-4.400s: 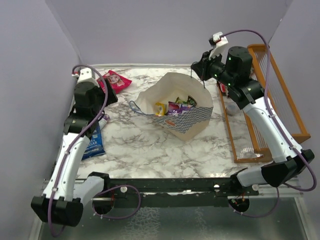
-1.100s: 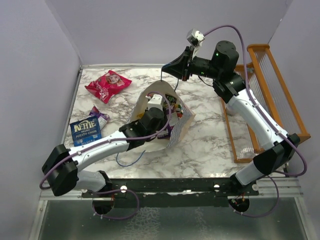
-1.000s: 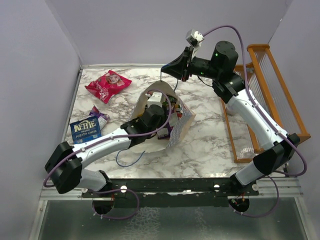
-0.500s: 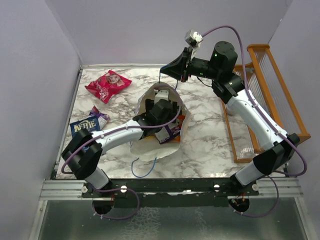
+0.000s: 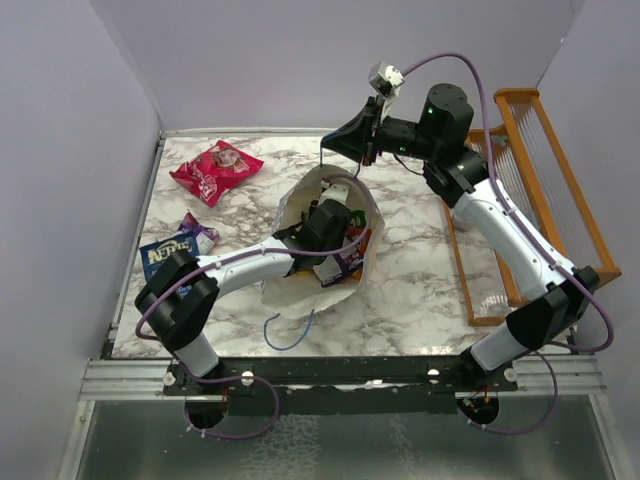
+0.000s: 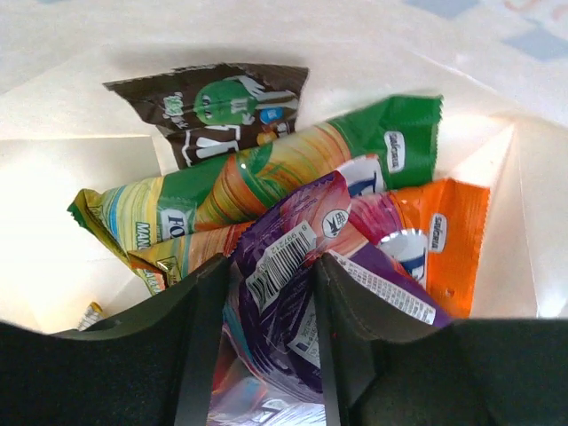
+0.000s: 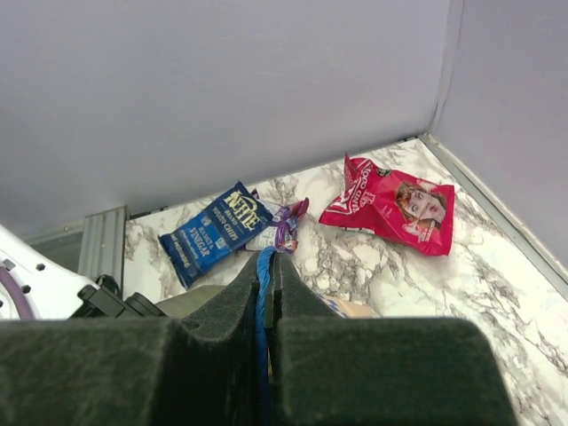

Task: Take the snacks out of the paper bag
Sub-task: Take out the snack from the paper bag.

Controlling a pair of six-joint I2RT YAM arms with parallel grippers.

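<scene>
The paper bag [image 5: 300,292] stands mid-table with its mouth held open. My right gripper [image 5: 352,141] hangs above its far rim, shut on the bag's thin blue cord handle [image 7: 264,275]. My left gripper [image 5: 337,228] reaches deep inside the bag. In the left wrist view its jaws [image 6: 271,275] press both sides of a crumpled purple packet [image 6: 284,319]. Behind that lie a green packet [image 6: 266,173], a brown candy packet [image 6: 222,106] and an orange packet [image 6: 448,231]. Outside the bag lie a pink-red bag [image 5: 217,168], a dark blue chips bag [image 5: 160,255] and a small purple pack [image 5: 200,232].
An orange wooden rack [image 5: 530,200] stands along the right edge, behind my right arm. The bag's other blue cord [image 5: 290,335] trails on the marble table [image 5: 420,290] toward the near edge. Grey walls close in the left, back and right.
My left arm has pushed further into the bag; its jaws spread wide, then narrowed round the purple packet. The bag shifted slightly. The right gripper kept hold of the cord.
</scene>
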